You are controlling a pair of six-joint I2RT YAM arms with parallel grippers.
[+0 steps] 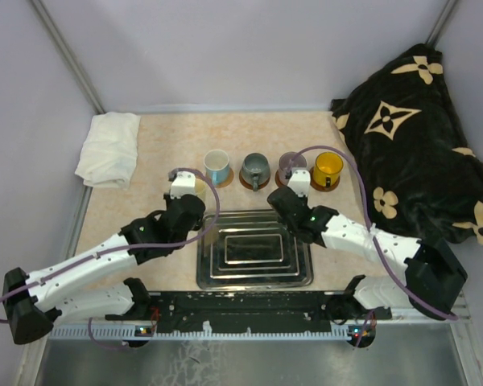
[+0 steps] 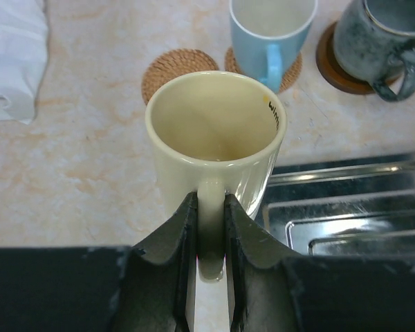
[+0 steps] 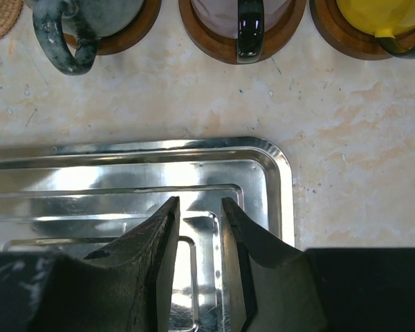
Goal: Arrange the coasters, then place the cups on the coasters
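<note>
**Cream cup in my left fingers, four cups seated on coasters**

At the far left of the desk [image 1: 153, 129] I see a crumpled white cloth [image 1: 109, 149], well apart from everything else. Next comes my left arm, reaching forward. The left fingers [image 2: 183, 232] are clenched on the handle of the cream cup [image 2: 214, 131], one on either side of it. The cup is upright with its mouth towards the wrist camera. It is held just off the left edge of the metal tray [image 2: 346, 181], and I cannot tell whether its base touches the desk. Just beyond it lies the bare woven coaster [image 2: 178, 69], with nothing on it.

The row then runs to the right along the far side of the tray. First is the light blue cup with the white inside [image 1: 216, 166], on a second woven coaster [image 2: 290, 69]. Then comes the grey cup [image 1: 255, 169] on a dark wooden coaster [image 2: 332, 66], its handle turned towards the tray. Beyond it is the purple cup [image 1: 291, 163] on a brown coaster [image 3: 200, 41]. Last is the yellow cup [image 1: 328, 167], on a coaster [image 3: 332, 41] of the same kind. All four stand upright, each centred on its disc.

My right arm reaches in over the tray's far right corner. The right fingers [image 3: 162, 228] stand slightly parted with a narrow gap, gripping nothing, and the tray's shiny floor shows between them. They point towards the purple cup, which is near but not touching.

At the far right a dark blanket with pale flower shapes [image 1: 419, 137] is heaped against the wall.
</note>
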